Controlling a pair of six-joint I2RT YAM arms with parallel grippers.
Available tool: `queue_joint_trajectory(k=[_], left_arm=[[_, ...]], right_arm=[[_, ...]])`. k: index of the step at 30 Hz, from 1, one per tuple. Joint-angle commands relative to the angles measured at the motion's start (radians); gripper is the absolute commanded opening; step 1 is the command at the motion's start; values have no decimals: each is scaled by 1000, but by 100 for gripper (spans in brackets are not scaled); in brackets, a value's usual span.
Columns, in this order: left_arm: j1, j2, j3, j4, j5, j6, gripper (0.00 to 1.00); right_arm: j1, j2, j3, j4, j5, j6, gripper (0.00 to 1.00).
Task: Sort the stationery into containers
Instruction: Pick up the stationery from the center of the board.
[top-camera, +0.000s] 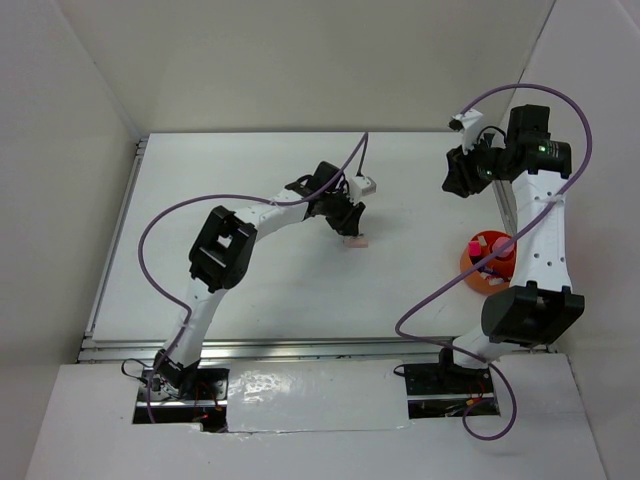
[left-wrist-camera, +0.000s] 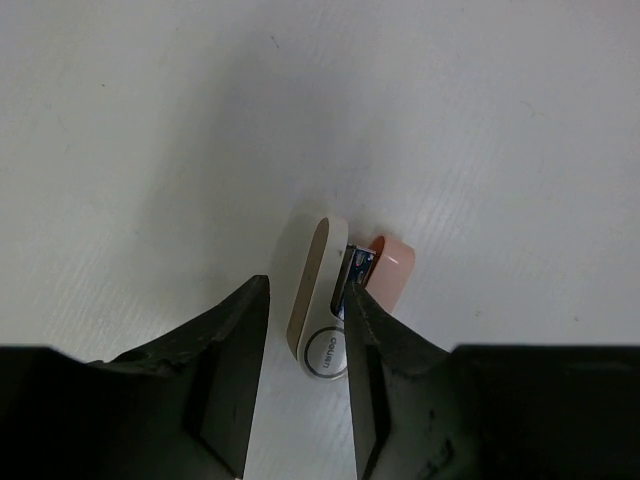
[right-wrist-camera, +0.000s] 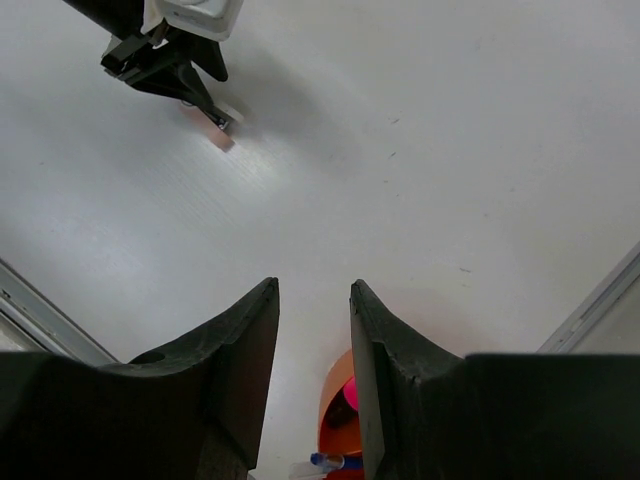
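A small whitish eraser-like piece (left-wrist-camera: 312, 300) with a pink part (left-wrist-camera: 392, 265) lies on the white table near its middle (top-camera: 356, 241). My left gripper (left-wrist-camera: 307, 286) is down over it, open. The right finger (left-wrist-camera: 365, 320) touches the item's side, and a gap shows between the left finger and the item. The orange cup (top-camera: 470, 268) stands at the right with a pink item and pens in it. My right gripper (top-camera: 455, 180) hangs high behind the cup, open with nothing between its fingers (right-wrist-camera: 314, 284). The cup (right-wrist-camera: 338, 395) shows below it.
White walls close the table in at the back and sides. A metal rail (top-camera: 110, 260) runs along the left edge. The right arm's body stands right beside the cup. Purple cables loop over both arms.
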Motion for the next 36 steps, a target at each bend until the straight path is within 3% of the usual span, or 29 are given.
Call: queue_joint_trajectory(k=[1,6,12,17,21,22,24,25,29,33,36], left_arm=[[-4,28,33,13,-5,13,47],[-10,42,33,-5,-2,27,46],[-16,37,17,-13,-2,15,28],[-15,-1,56,-55,80,-94,5],[-12,-65,54,-38,188,-339,0],[-4,-88,45,-3,268,-391,0],[14,-124,-37,94,365,-578,0],[19,-165,-77,226,430,-649,0],[27,-226,-243,430,488,-965,0],[21,-259,-352,617,548,-1160,0],[5,-268,-357,604,570,-1184,0]], right_arm=[[-11,-8,32,23,-32,19,42],[-12,-11,18,28,-32,19,42],[-12,-20,1,36,-73,56,41],[41,-105,-141,104,-124,13,40],[164,-210,-282,213,-41,-76,43],[187,-259,-345,262,-20,-111,45],[282,-306,-402,295,19,-204,49],[306,-345,-452,324,32,-228,50],[411,-416,-545,365,63,-344,53],[475,-445,-589,323,48,-511,53],[527,-453,-626,284,48,-607,53]])
